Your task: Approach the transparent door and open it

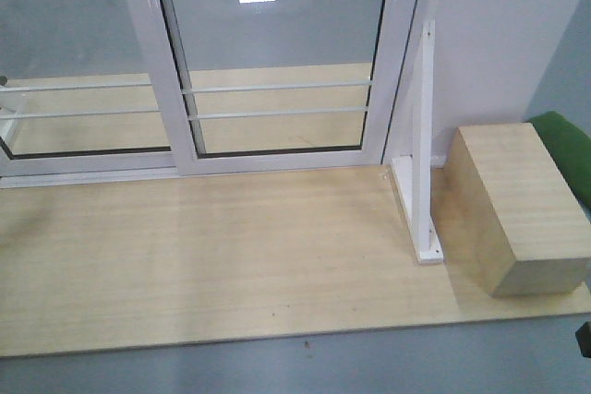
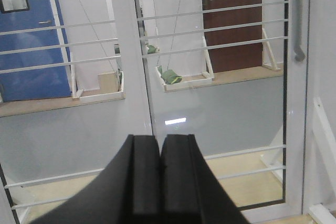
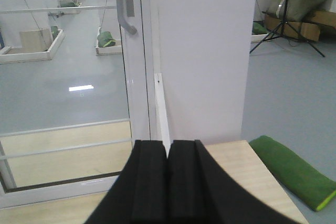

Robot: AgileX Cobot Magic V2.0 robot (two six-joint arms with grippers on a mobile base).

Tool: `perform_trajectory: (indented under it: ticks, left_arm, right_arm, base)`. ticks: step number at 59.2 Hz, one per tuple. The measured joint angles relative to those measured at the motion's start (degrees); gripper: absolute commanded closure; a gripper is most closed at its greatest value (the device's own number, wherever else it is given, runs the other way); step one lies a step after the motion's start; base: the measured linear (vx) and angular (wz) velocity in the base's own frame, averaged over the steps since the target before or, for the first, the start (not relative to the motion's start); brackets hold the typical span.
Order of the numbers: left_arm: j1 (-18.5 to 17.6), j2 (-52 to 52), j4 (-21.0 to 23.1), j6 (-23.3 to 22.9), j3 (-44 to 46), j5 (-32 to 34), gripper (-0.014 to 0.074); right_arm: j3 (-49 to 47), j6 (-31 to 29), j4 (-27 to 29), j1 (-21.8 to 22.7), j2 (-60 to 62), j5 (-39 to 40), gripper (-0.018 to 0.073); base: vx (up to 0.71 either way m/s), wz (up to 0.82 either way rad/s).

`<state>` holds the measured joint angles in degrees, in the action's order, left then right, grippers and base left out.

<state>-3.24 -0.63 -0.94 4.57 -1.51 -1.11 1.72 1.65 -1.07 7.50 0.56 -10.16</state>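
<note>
You had the tall white-framed clear-glass door (image 1: pixel 277 43) upright at 12 o'clock, its grey handle (image 3: pixel 125 3) vertical. The left gripper (image 2: pixel 160 182) and right gripper (image 3: pixel 168 182) were clenched, empty. A pale wooden block (image 1: pixel 517 209) sat at 2 o'clock.

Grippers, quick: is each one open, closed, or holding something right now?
Left gripper: closed, holding nothing.
Right gripper: closed, holding nothing.

A pale wooden surface (image 1: pixel 231 256) lies on the grey floor (image 1: pixel 277 371); the transparent door (image 1: pixel 277 43) stands along its far edge; at the right stand 1 white bracket (image 1: pixel 420 173) and 1 wooden block (image 1: pixel 517 205) (near, not touching); a green mat (image 1: pixel 565 149) lies on the floor beside.
</note>
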Motion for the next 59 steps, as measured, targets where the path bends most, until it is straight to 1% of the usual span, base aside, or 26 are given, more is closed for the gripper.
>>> perform_trajectory:
  ticks: [29, 59]
  left_arm:
    - [0.0, 0.0, 0.0, 0.0, 0.0, 0.0, 0.0602]
    - [0.0, 0.0, 0.0, 0.0, 0.0, 0.0, 0.0602]
  right_arm:
    - [0.0, 0.0, 0.0, 0.0, 0.0, 0.0, 0.0567]
    - [0.0, 0.0, 0.0, 0.0, 0.0, 0.0, 0.0567]
  base:
    - [0.53, 0.10]
    - [0.31, 0.02]
